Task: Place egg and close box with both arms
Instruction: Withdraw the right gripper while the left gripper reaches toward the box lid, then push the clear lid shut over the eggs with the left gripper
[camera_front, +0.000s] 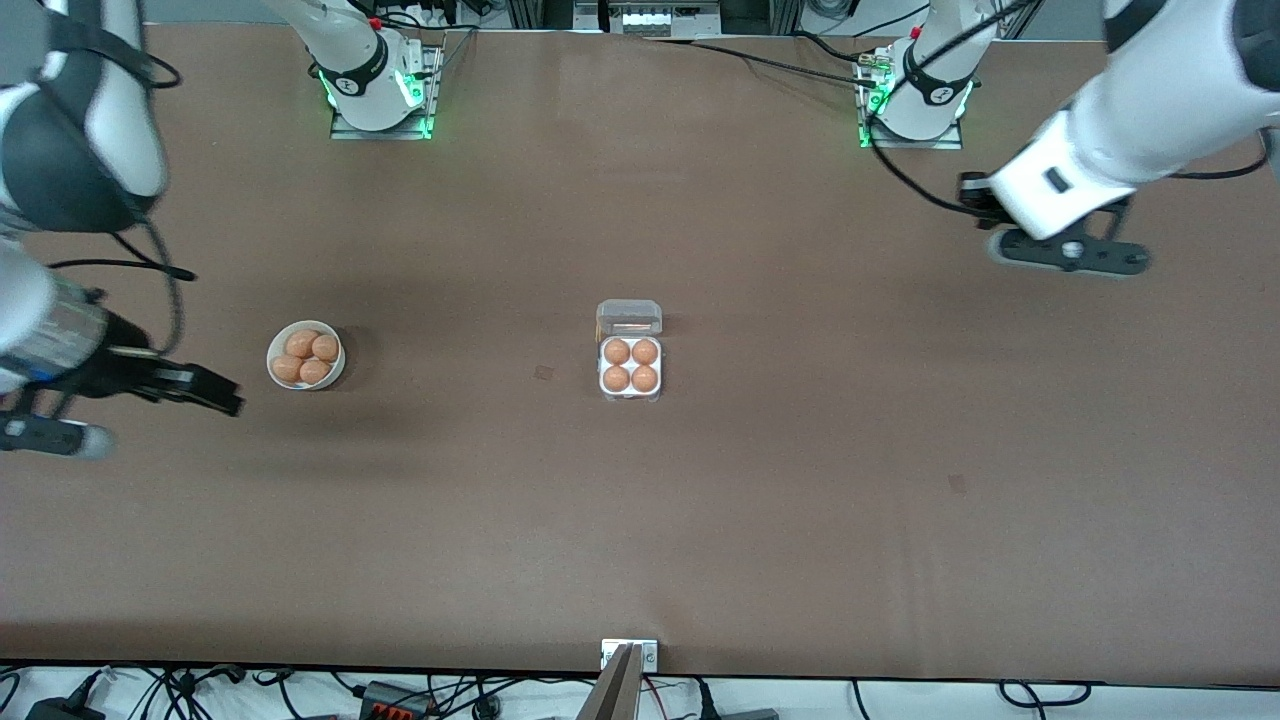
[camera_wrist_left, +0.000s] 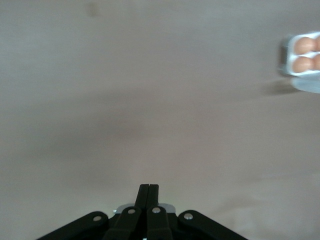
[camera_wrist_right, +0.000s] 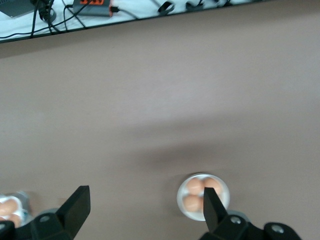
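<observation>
You are looking at a brown table (camera_front: 800, 500) stretching wide under the high camera. A round white bowl (camera_front: 275, 352) is sitting toward the right arm's end of the table, and four orange-brown eggs are lying packed together inside it. A small dark mark (camera_front: 544, 373) is showing on the tabletop near the middle, and another mark (camera_front: 957, 484) is showing nearer the front camera, toward the left arm's end. Black cables (camera_front: 180, 685) are trailing along the white strip at the table's near edge, where an orange-and-black device (camera_front: 398, 699) is resting among them.
</observation>
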